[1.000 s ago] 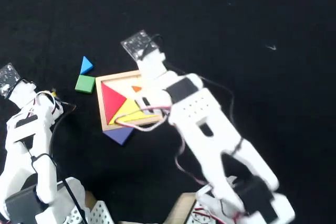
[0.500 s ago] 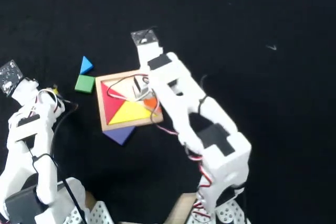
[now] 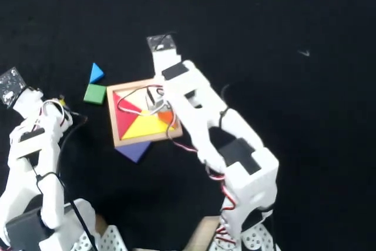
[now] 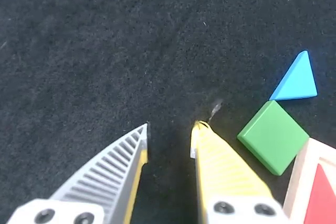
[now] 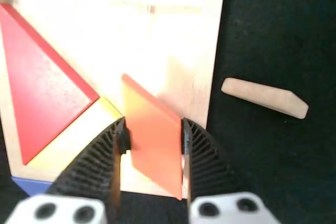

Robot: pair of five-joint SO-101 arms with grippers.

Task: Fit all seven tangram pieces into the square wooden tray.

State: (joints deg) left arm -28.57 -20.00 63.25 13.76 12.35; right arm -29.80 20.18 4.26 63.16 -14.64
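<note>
The square wooden tray [image 3: 113,123] lies left of the table's centre, with a red triangle [image 3: 124,116] and a yellow triangle [image 3: 147,126] lying in it. My right gripper [image 5: 152,129] is shut on an orange piece [image 5: 154,140], held tilted over the tray's right side, above the yellow triangle [image 5: 68,145]. The orange piece [image 3: 168,116] shows under the arm. A green square [image 4: 273,136] and a small blue triangle [image 4: 297,80] lie on the mat left of the tray. My left gripper [image 4: 170,128] hangs open over bare mat, short of the green square.
A dark blue piece [image 3: 133,151] pokes out from under the tray's front edge. A plain wooden piece [image 5: 264,98] lies on the mat just outside the tray's rim [image 5: 210,51]. The left arm [image 3: 32,139] stands at the table's left edge.
The right arm has swung and folded over the tray, carrying the orange piece from the tray's far side toward its right side. The left arm has barely shifted.
</note>
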